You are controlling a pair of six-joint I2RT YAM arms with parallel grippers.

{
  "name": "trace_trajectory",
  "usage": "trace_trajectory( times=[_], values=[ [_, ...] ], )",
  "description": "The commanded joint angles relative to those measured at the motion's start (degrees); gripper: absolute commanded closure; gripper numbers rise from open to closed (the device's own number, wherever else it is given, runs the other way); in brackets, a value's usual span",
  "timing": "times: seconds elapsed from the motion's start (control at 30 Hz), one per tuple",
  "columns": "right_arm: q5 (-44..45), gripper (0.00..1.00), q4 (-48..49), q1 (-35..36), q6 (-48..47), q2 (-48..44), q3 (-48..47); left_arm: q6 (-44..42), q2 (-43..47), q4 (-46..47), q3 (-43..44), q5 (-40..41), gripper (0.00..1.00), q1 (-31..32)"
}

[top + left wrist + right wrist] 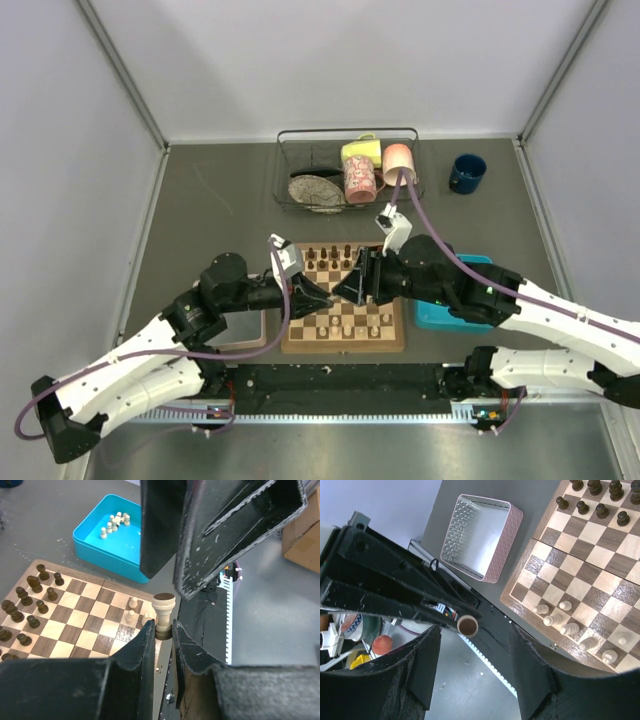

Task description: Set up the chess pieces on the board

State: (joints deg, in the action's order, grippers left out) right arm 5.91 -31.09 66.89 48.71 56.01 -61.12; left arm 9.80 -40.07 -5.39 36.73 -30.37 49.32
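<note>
My left gripper (162,628) is shut on a pale cream chess piece (163,602), gripped at its head end. In the right wrist view the piece's round base (468,625) faces the camera, between the fingers of my open right gripper (474,642), which do not touch it. In the top view the left gripper (317,294) and the right gripper (348,286) meet tip to tip above the board (345,346). Dark brown pieces (31,585) stand in the board's far rows. A few cream pieces (559,618) stand on its near rows.
A blue tray (438,318) right of the board holds several cream pieces (114,522). An empty pinkish tray (497,540) lies left of the board. A wire rack (300,140) with mugs and a plate stands at the back. A blue mug (467,173) stands at the back right.
</note>
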Motion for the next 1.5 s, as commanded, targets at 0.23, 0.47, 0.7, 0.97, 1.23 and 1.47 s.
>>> trace_trajectory(
  times=[0.23, 0.47, 0.7, 0.97, 1.23, 1.47],
  values=[
    [-1.7, 0.48, 3.4, 0.6, 0.2, 1.2, 0.0, -0.9, -2.6, 2.7, 3.5, 3.0, 1.00, 4.0],
    [-2.0, 0.59, 2.9, 0.6, 0.5, 1.4, 0.7, -1.3, -2.6, 2.5, 3.9, 3.7, 1.00, 4.0],
    [-1.9, 0.66, 2.7, 0.6, 0.5, 1.6, 0.7, -1.2, -2.5, 2.5, 3.8, 3.4, 1.00, 4.1],
    [-2.1, 0.96, 2.8, 0.5, 0.7, 1.5, 0.8, -1.3, -2.4, 2.5, 3.4, 4.2, 1.00, 4.1],
    [1.8, 1.00, 2.8, 0.6, 3.1, -1.9, 2.5, -1.0, 0.4, 2.5, 2.1, 8.3, 0.14, 4.1],
    [5.3, 1.00, 3.4, 0.2, 9.7, -6.5, 5.0, 0.1, 9.9, 11.0, -4.3, 15.9, 0.04, 4.2]
  ],
)
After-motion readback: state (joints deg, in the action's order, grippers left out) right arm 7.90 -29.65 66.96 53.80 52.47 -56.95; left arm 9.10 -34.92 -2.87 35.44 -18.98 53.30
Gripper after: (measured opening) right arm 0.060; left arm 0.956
